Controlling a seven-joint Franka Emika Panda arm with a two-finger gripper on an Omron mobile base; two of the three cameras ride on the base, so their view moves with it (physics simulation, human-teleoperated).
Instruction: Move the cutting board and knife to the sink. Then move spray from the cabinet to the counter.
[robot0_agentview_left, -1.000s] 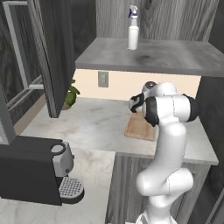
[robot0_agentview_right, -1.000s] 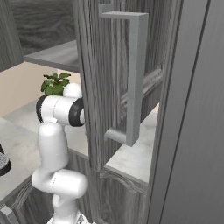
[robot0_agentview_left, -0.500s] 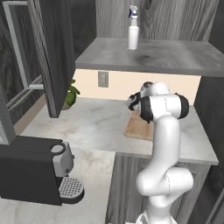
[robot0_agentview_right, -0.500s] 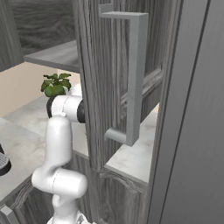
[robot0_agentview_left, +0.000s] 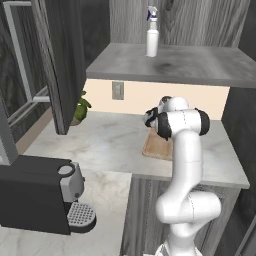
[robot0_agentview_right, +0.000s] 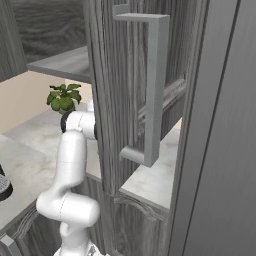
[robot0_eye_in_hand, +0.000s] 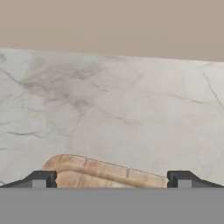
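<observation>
**One board, one spray bottle, jaws spread wide above the counter**

The pale white-grey marbled stone counter (robot0_agentview_left: 105, 142) serves as the landmark. On it lies one flat light-brown wooden cutting board (robot0_agentview_left: 156, 145) with rounded corners, towards the counter's right half and short of the beige backsplash (robot0_agentview_left: 150, 97); the white arm stands in front of it and covers part of it. In the hand view the board's rounded far edge (robot0_eye_in_hand: 105, 173) shows between the two dark fingertips (robot0_eye_in_hand: 41, 179), with bare marble beyond it up to the backsplash. Whether a knife lies on the board cannot be told.

The two-finger gripper (robot0_eye_in_hand: 111, 180) hangs just over the counter at the board's far side, its jaws spread wide and holding nothing.

Above the counter, one small white plastic spray bottle (robot0_agentview_left: 152, 32) with a blue-and-white trigger nozzle stands upright on the smooth grey shelf of the dark grey wood-grain cabinet (robot0_agentview_left: 200, 65), whose two tall dark doors stand swung open, one at each side.

One grey wall outlet (robot0_agentview_left: 118, 90) sits on the backsplash. One small green potted plant (robot0_agentview_left: 80, 107) stands at the counter's back left corner. One black coffee machine (robot0_agentview_left: 42, 200) sits on the lower surface left of the counter.
</observation>
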